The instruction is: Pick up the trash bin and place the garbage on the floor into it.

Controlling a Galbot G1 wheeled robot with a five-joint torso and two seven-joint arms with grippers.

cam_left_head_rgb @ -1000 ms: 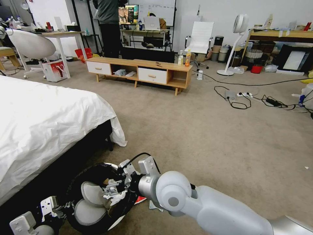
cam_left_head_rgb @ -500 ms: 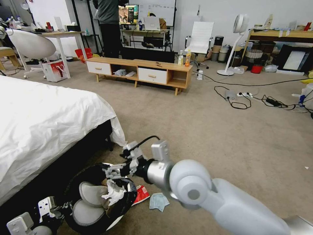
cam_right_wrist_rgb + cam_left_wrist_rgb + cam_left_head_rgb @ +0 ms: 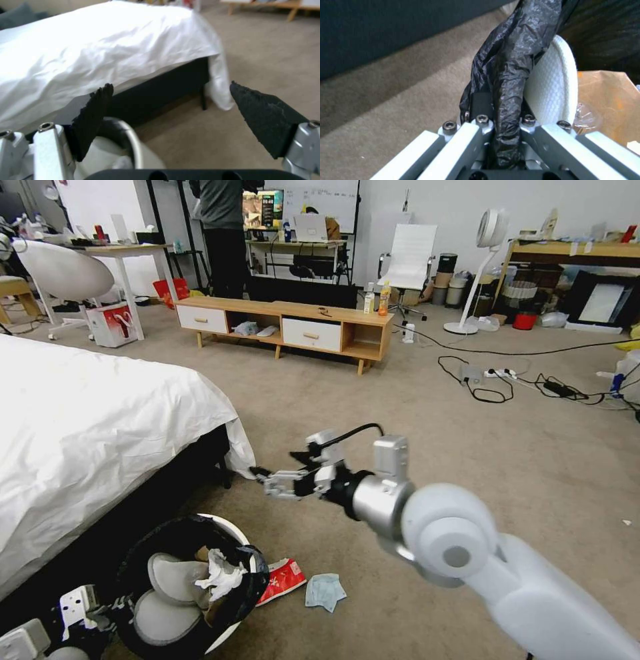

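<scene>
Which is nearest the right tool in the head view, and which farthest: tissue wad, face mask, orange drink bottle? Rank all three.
Measured from the right tool, raised above the floor:
1. Tissue wad, below it, inside the trash bin; the face mask is nearly as close.
2. Face mask, on the carpet beside the bin.
3. Orange drink bottle, far off on the low cabinet.

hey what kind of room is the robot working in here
Likely a lab or office staged as a bedroom: a white-sheeted bed beside a low wooden TV cabinet on carpet, yet desks, a whiteboard and loose cables crowd the back.
</scene>
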